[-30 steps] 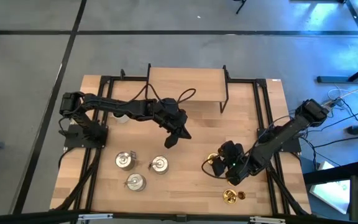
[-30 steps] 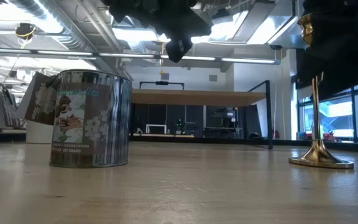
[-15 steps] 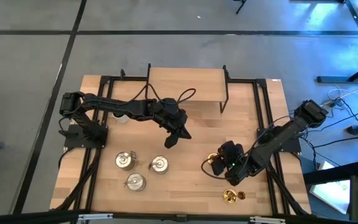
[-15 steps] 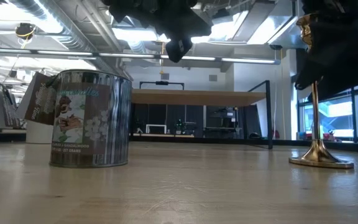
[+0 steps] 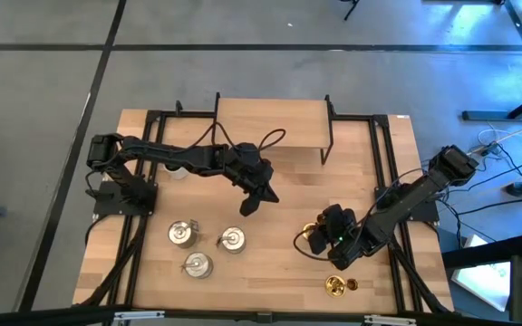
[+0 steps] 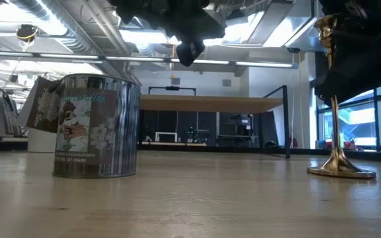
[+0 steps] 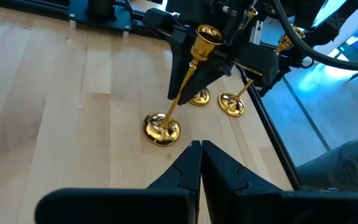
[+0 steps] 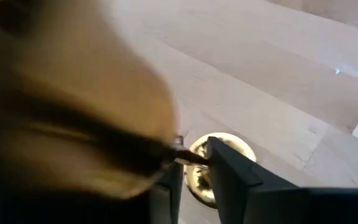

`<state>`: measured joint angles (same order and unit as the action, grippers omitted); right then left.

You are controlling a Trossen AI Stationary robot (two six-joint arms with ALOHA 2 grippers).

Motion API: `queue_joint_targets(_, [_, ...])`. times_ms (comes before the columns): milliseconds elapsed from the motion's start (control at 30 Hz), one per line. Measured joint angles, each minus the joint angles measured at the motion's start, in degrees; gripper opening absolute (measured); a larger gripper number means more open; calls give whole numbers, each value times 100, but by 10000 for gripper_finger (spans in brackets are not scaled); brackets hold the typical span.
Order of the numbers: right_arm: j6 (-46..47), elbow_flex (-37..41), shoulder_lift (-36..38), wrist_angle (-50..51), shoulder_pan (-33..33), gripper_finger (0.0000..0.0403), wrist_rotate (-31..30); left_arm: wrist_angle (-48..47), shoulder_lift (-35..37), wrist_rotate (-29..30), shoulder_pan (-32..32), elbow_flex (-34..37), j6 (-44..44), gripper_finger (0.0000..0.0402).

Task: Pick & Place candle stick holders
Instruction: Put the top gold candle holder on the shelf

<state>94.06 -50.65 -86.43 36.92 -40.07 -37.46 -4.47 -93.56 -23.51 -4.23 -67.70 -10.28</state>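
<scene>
The right arm reaches in from the table's right edge, bent down low over the front right part of the table (image 5: 270, 263), and its right gripper (image 7: 219, 59) has its fingers narrowed onto the slim stem of a gold candle stick holder (image 7: 178, 93), gripping it just below the cup. That holder stands with its round base on the wood and its long axis running up from base to cup, leaning slightly in the left wrist view; in the low view its stem (image 6: 337, 125) rises nearly upright from the base to the dark gripper above. In the right wrist view the stem passes between the two dark fingers (image 8: 229, 174) with the base shining below them. Two more gold holders (image 7: 232, 102) stand close together just beyond it, near the table's front right corner. The left arm stretches from its mount at the left edge toward the table's middle, its left gripper (image 5: 250, 205) hanging above the wood with fingers pressed together and nothing between them. Three squat silvery holders (image 5: 183, 234) sit in a loose cluster at the front left, well apart from the gold ones; in the low view one of them (image 6: 95, 125) shows a flowered label. Compared with a second ago, the right fingers have drawn in around the stem, and in the low view the gold holder's stem stands about as upright as before; the left arm and the silvery holders lie as they did.
</scene>
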Motion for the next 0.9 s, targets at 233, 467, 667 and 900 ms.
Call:
queue_joint_targets(233, [-2, -2, 2, 28, 0, 48, -50, 0, 0, 0, 0, 0, -1, 6])
queue_joint_targets(467, [-2, -5, 4, 12, 5, 44, -45, 0, 0, 0, -1, 0, -4, 6])
queue_joint_targets(667, [-90, -11, 85, -97, 138, 42, 83, 0, 0, -36, -89, 0, -100, 6])
queue_joint_targets(900, [-1315, -482, 307, -111, 680, 42, 210, -14, 467, -177, -601, 4, -215, 6])
